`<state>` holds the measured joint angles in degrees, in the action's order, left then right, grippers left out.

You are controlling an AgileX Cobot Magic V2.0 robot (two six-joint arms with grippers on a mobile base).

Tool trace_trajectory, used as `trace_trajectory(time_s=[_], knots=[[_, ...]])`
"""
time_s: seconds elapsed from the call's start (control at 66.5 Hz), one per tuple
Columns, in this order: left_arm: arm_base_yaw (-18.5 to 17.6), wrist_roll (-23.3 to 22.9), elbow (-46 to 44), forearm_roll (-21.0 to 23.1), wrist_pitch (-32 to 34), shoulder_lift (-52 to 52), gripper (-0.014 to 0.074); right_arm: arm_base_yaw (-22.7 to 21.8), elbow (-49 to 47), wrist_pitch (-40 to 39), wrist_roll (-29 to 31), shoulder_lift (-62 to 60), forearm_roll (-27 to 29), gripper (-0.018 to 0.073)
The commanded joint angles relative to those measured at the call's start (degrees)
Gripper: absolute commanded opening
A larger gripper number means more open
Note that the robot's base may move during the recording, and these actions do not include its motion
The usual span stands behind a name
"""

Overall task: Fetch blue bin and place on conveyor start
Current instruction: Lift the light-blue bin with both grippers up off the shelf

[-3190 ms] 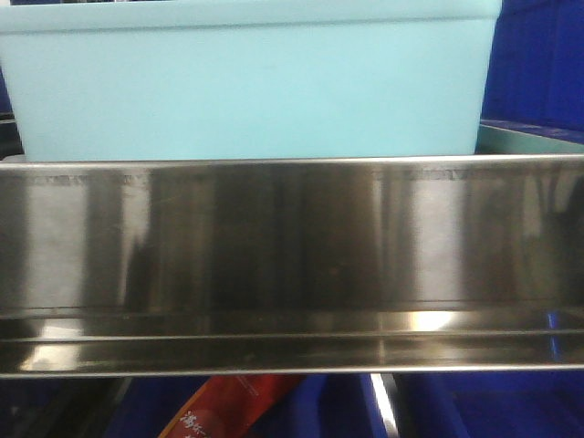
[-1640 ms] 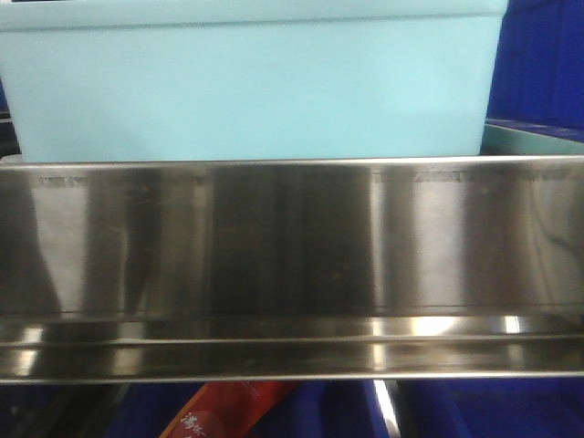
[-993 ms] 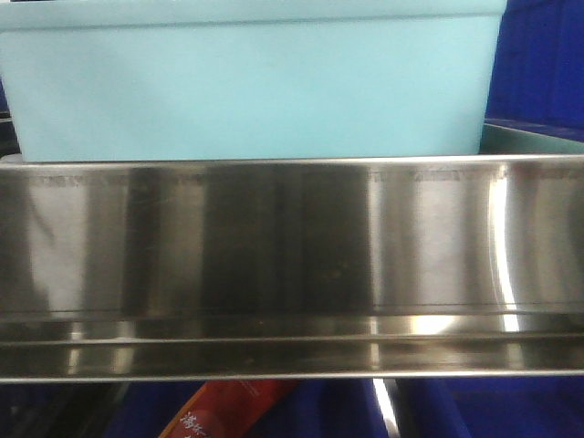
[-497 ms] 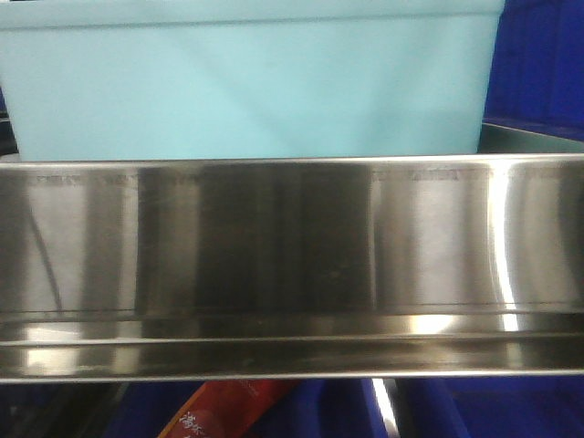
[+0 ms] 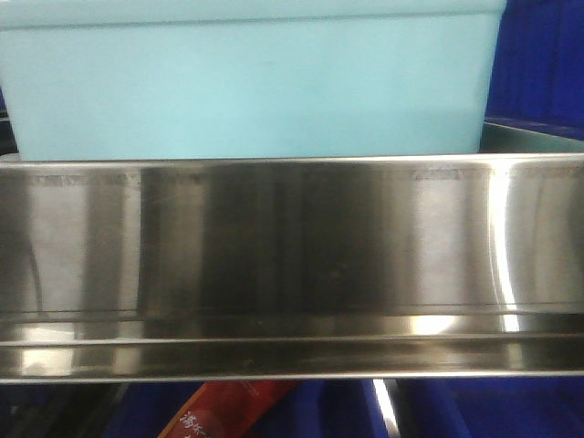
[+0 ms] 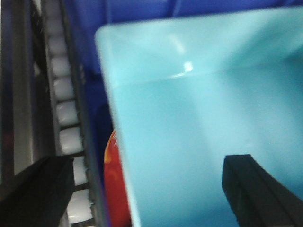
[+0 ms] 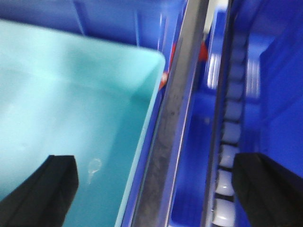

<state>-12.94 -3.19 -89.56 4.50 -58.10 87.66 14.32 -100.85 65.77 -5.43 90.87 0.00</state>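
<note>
The left end effector (image 6: pixel 147 179) hangs wide open and empty, straddling the left wall of the blue bin (image 6: pixel 203 132). The bin sits just behind the steel rail (image 5: pixel 292 255). The right end effector (image 7: pixel 156 175) straddles the right wall, equally open, probably for a two-sided lift.

the front camera sits low and very near. it looks level and straight onto the steel rail (image 5: pixel 292 265), with one long wall of the blue bin (image 5: pixel 255 91) just above and behind it. the left wrist camera looks steeply down from close range, onto one corner of the bin and into it. the right wrist camera looks down in the same manner onto another corner. all three views share the bin.
</note>
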Motion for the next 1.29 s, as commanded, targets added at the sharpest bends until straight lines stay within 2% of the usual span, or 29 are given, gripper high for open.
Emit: trace_trajectory(time_s=[0.0,0.301,0.406,0.497,0.557,0.587,0.632,0.677,0.692,0.752,1.053,1.279], knots=[[0.2,-0.5,-0.5,-1.0,-0.8,2.3,0.0527,-0.1,-0.5,0.1,-0.7,3.2,-0.7,0.0558],[0.2,-0.5,-0.5,-1.5,-1.0,8.3,0.0527,-0.1,-0.5,-1.3,-0.7,11.9,2.8,0.0558],[0.2,-0.5,-0.5,-1.7,-1.2,9.3,0.0525,-0.1,-0.5,-1.3,-0.7,13.2,2.8,0.0497],[0.2,-0.5,-0.4,-1.7,-1.5,9.3,0.0463,0.1,-0.5,-1.1,-0.7,13.4,2.8,0.0302],[0.2,-0.5,-0.4,-1.7,-1.7,9.2,0.0368,0.1,-0.5,-1.1,-0.7,13.4,2.8,0.0167],[0.2,-0.5,-0.4,-1.7,-1.8,9.2,0.0323,0.1,-0.5,-1.1,-0.7,13.4,2.8,0.0069],[0.2,-0.5,-0.4,-1.9,-1.9,9.2,0.0185,0.1,-0.5,-1.1,-0.7,13.4,2.8,-0.0043],[0.2,-0.5,-0.4,-2.3,-1.9,9.2,0.0089,0.1,-0.5,-1.1,-0.7,13.4,2.8,-0.0155],[0.2,-0.5,-0.4,-2.4,-1.9,9.2,0.0029,0.1,-0.5,-1.1,-0.7,13.4,2.8,-0.0167],[0.2,-0.5,-0.4,-2.7,-2.0,9.2,-0.0111,0.1,-0.5,-1.1,-0.7,13.4,2.8,-0.0151],[0.2,-0.5,-0.4,-3.5,-3.1,7.9,-0.0111,0.1,-0.5,0.0,-0.7,12.2,2.8,-0.0153],[0.2,-0.5,-0.4,-3.2,-2.4,1.7,-0.0111,0.1,-0.5,-0.2,-0.7,6.5,2.8,-0.0153]])
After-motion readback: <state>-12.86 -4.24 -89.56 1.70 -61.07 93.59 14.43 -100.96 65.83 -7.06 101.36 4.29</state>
